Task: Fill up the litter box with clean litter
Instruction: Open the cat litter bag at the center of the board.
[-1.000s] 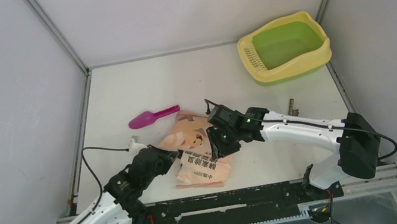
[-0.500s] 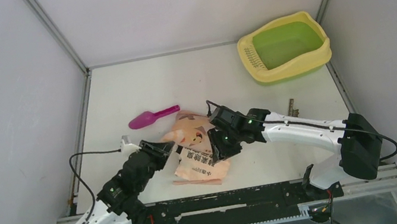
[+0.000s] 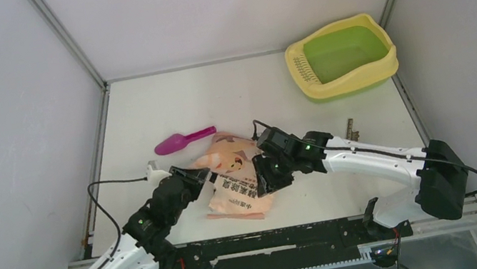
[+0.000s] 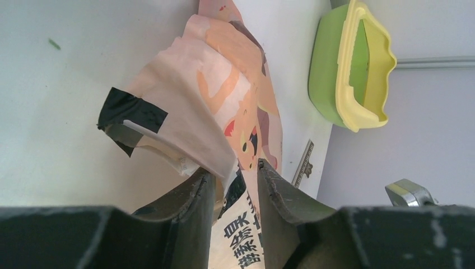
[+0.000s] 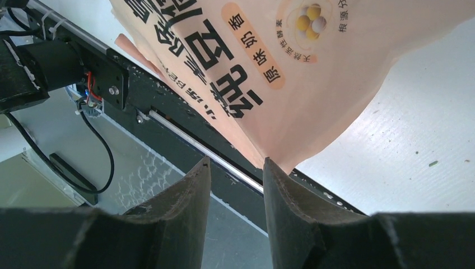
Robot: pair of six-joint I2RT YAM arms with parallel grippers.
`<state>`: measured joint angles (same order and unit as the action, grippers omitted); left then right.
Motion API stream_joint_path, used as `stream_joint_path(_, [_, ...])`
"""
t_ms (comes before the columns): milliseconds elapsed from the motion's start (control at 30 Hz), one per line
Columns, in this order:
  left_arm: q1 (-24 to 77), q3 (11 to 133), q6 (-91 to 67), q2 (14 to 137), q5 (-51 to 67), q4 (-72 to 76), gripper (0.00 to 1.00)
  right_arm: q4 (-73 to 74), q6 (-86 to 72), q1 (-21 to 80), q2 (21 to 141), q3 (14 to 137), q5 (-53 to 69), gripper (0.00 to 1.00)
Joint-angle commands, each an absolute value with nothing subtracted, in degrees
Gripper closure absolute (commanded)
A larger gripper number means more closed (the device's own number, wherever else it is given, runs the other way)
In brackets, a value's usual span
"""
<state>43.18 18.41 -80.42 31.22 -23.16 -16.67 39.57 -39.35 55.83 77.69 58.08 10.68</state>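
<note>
With my left pincer [image 4: 235,168] and right pincer [image 5: 235,162] half open at the bag [image 3: 231,195], grip unclear, the litter box [image 3: 350,82] lies far beyond the right.

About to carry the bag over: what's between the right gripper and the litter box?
Only bare table, in the top view, from right gripper to litter box.
</note>
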Motion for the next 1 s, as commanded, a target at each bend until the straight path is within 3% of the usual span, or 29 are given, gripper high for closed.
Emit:
stream_joint_path(0, [41.6,17.7,-78.3,32.7,-22.7,-12.0,0.64,37.7,-39.7,55.0,75.5,57.4,11.5,0.53])
stream_joint_path(333, [39.8,16.6,-77.0,36.4,-20.3,-4.8,0.99,37.8,-40.1,55.0,73.5,55.5,11.5,0.53])
stream_joint_path(533, [38.8,22.6,-72.1,39.3,-17.7,-7.5,1.00,40.5,-40.2,56.0,69.5,55.5,8.9,0.52])
stream_joint_path(967, [38.4,41.1,-54.2,59.7,-9.5,-23.0,1.00,44.2,-40.0,56.3,63.7,55.6,6.1,0.51])
